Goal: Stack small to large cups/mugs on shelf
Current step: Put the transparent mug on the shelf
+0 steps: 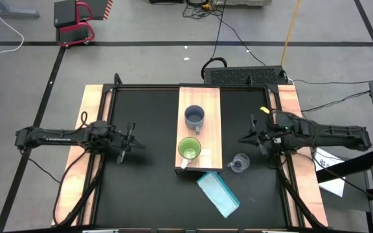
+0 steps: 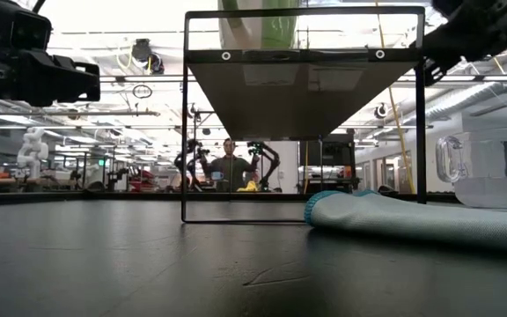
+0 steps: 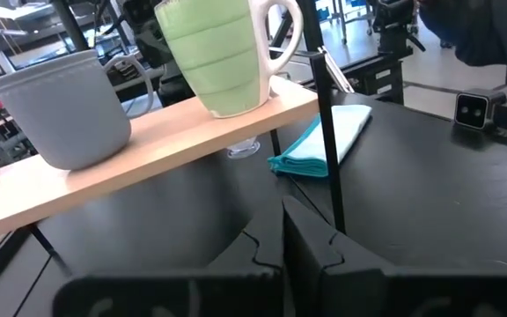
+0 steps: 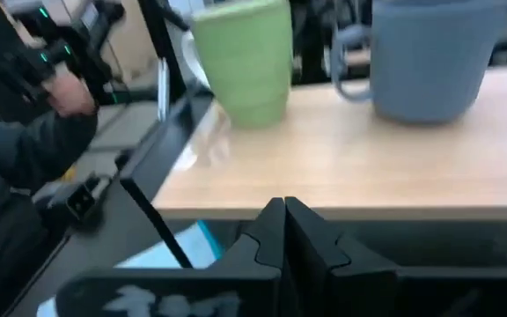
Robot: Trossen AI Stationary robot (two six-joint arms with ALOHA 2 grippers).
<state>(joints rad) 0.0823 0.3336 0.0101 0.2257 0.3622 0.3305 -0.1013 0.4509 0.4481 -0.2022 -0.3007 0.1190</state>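
The long light-wood shelf (image 1: pixel 199 107) stands raised on a thin black frame in the middle of the black counter (image 1: pixel 147 188), and everything else is placed from it. On the shelf's far half sits the grey-blue handled mug (image 1: pixel 194 117), upright with its handle toward the near end; on the near half, just beside it but apart, stands the bright green mug with a pale handle (image 1: pixel 188 150), also upright. The small clear glass cup (image 1: pixel 238 163) is off the shelf, on the counter just beside the shelf's near right corner. A flat light-blue rectangular cloth (image 1: pixel 218 193) lies on the counter just beyond the shelf's near end, angled. The left pincer (image 1: pixel 132 144) hangs above the counter well to the left of the shelf, its dark fingers pressed together in the left wrist view and holding nothing. The right pincer (image 1: pixel 246 138) hovers near the shelf's right edge, above and beyond the glass cup, fingers likewise closed together and empty.
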